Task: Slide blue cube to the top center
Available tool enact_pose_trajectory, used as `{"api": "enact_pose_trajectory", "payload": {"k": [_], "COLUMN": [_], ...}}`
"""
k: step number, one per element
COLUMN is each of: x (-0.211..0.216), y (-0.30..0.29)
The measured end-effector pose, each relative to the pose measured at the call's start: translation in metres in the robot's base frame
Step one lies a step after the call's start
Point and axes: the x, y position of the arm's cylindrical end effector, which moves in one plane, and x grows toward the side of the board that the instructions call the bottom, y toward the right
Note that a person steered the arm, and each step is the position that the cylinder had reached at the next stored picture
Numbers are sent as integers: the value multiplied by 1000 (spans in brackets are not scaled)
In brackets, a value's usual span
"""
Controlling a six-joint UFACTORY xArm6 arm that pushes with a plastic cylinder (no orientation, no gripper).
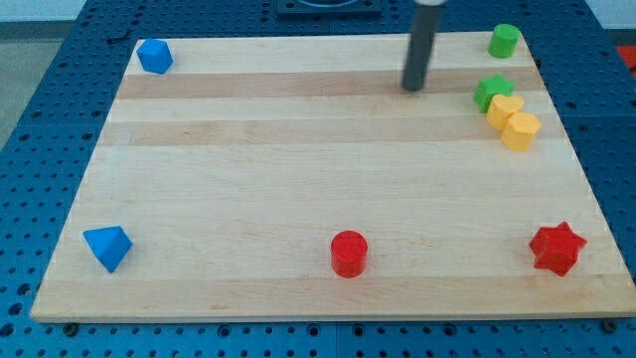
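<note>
A: Blue cube (154, 56)? You'll find it in the board's (298, 159) upper left corner.
B: And my tip (413, 88)?
A: Upper right of centre, well apart from it, nearer the green star (492, 91). No gripper, just the bare rod.

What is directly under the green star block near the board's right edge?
The wooden board shows around the green star. A yellow block touches its lower side; whatever lies beneath the star is hidden.

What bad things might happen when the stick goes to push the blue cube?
1. My tip is far from the blue cube, which sits near the wooden board's top left edge; a crooked push might slide it off.
2. The blue triangular block at the bottom left looks similar; I might push the wrong one.
</note>
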Motion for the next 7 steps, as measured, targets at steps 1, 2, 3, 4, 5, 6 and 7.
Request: {"api": "enact_pose_trajectory", "payload": {"k": [1,2,3,4,5,6,7], "x": [25,32,30,27,27,25,20], "y": [-75,-185,-294,-383,-383,-386,-386]}}
